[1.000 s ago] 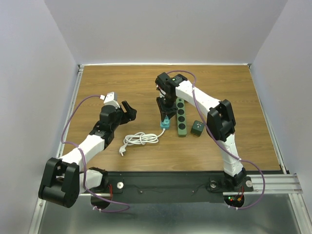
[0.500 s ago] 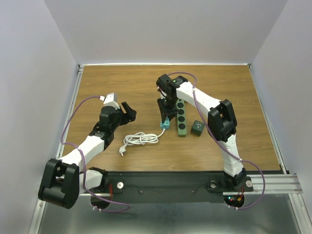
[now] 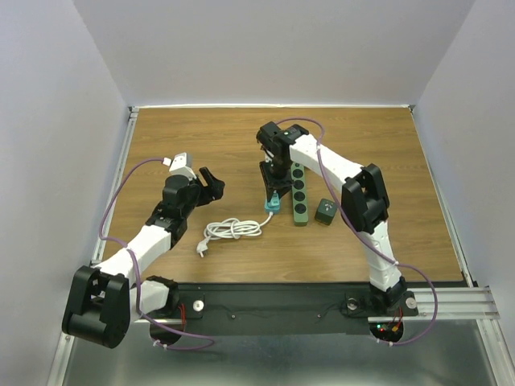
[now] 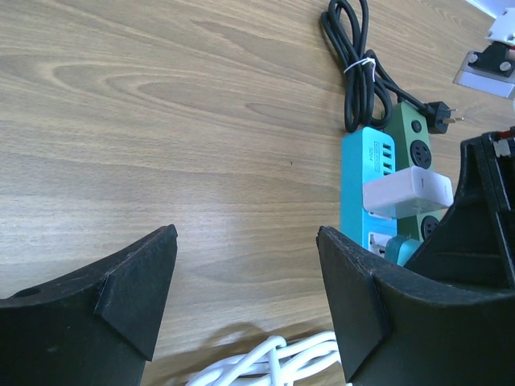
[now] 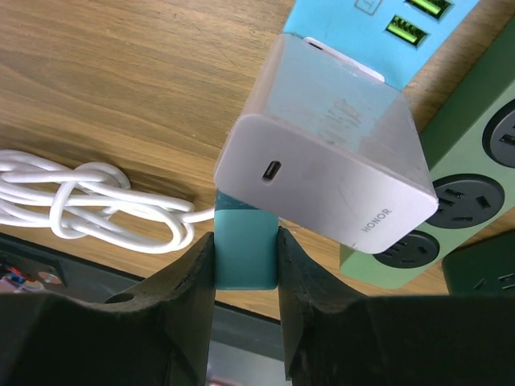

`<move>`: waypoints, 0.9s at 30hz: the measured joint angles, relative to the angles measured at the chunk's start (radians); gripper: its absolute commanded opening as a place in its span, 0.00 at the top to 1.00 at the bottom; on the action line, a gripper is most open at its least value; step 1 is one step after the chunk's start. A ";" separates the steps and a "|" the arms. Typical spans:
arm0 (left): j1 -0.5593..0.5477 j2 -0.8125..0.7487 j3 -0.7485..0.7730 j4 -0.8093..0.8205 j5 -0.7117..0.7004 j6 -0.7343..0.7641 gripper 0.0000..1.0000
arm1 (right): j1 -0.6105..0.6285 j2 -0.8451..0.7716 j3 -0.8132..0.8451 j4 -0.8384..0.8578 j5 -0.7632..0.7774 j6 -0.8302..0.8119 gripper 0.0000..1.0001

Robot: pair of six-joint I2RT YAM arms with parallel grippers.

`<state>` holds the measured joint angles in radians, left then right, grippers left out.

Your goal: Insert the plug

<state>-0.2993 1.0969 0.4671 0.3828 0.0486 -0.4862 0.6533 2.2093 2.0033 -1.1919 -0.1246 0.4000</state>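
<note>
My right gripper is shut on a teal plug at the near end of the blue power strip. In the top view the right gripper stands over that plug. A white HONOR charger sits plugged into the blue strip just beyond the plug. The blue strip's white cable lies coiled on the table. My left gripper is open and empty, to the left of the strip; its wrist view shows the blue strip, the charger and the cable.
A green power strip lies against the blue one's right side. A small dark green adapter sits right of it. A black bundled cord lies beyond the strips. The wooden table has white walls behind and at both sides.
Hardly anything differs: the right gripper stays shut on the teal plug at the strip and the left arm has barely shifted.
</note>
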 measured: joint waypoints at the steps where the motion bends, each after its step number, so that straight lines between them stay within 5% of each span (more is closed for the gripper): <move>1: 0.000 0.000 0.000 0.000 0.002 0.000 0.18 | -0.001 0.008 0.011 -0.006 0.003 0.007 1.00; 27: 0.000 -0.082 -0.020 -0.083 0.060 -0.017 0.18 | -0.039 0.074 0.122 -0.088 0.088 0.101 1.00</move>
<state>-0.2993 1.0149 0.4473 0.3000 0.1081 -0.5030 0.6147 2.2837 2.1254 -1.2800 -0.0364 0.5007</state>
